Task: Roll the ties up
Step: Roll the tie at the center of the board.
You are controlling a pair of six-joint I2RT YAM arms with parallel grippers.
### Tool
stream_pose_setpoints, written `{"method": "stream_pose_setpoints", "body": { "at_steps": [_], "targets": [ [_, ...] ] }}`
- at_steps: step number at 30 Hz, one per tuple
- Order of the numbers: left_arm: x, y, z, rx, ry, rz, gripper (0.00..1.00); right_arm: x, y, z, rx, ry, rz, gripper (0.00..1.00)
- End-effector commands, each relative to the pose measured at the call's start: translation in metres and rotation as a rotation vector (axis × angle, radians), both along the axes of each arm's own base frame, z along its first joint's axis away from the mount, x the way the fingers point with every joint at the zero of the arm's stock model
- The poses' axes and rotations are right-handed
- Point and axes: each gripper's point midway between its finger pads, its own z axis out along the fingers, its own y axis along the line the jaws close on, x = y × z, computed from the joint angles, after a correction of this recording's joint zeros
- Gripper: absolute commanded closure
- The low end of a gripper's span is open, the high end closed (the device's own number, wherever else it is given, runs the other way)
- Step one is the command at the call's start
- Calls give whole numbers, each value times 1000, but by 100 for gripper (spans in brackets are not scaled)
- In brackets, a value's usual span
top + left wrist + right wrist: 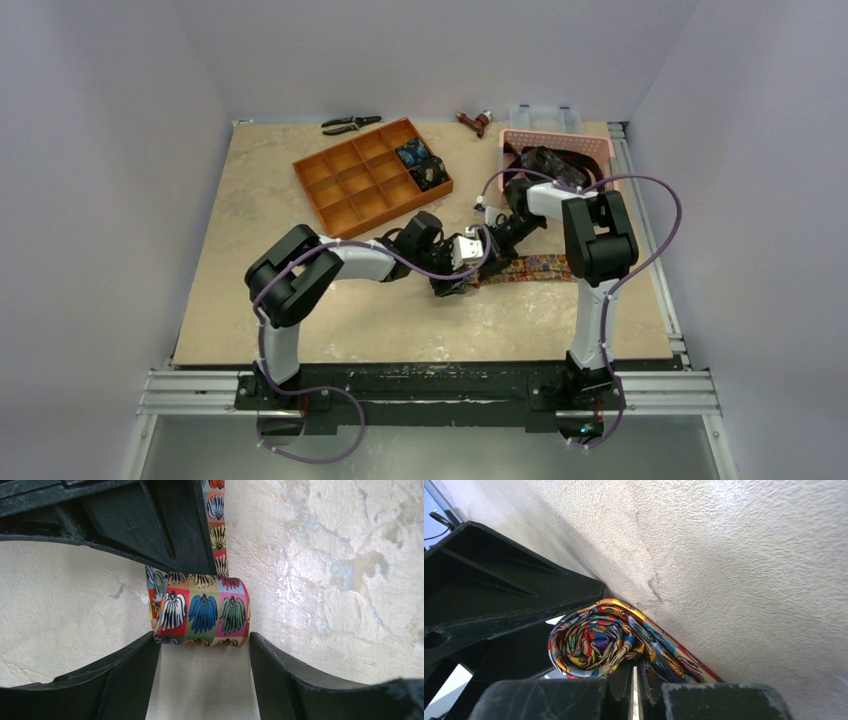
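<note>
One orange-print tie (205,612) lies half rolled. Its coil sits between the spread fingers of the left gripper (201,639), roll axis running finger to finger and the flat tail leading straight ahead of that hand. The right gripper (634,680), shut, touches the coil where the tail leaves it (pinching fabric or not, I cannot tell). Beyond both hands, two rolled dark ties (414,154) sit in one orange tray (330,185), and one pink basket (555,143) holds more, uncountable.
</note>
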Motion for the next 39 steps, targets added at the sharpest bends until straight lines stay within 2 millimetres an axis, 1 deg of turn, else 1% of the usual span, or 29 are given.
{"method": "stream_pose_setpoints", "body": {
  "at_steps": [1,6,8,11,15,18,20,24,28,33,39],
  "targets": [
    [-7,-15,7,-94,62,-8,35,28,-30,-45,-207,-143,37,100],
    [3,-24,7,-98,19,-5,35,28,-30,-47,-217,-128,33,100],
    [10,-24,7,-71,-12,13,34,23,-32,-49,-219,-114,49,100],
    [17,-19,12,-32,-54,32,35,17,-32,-49,-205,-97,75,100],
    [8,-7,14,2,-100,-18,34,1,-22,-47,-163,-68,168,100],
    [3,-2,14,12,-121,-41,33,-8,-13,-46,-133,-46,200,100],
    [2,-1,14,12,-128,-46,34,-9,-6,-46,-119,-46,202,100],
    [2,-7,18,-11,-118,-50,33,-10,2,-44,-103,-40,193,100],
    [-4,-14,19,-22,-97,-81,35,-8,3,-44,-104,-39,177,100],
    [-8,-17,16,-20,-51,-76,39,-7,5,-43,-103,-39,159,100],
    [-18,-21,18,-56,8,-78,36,-6,7,-44,-103,-36,141,100]
  ]
}}
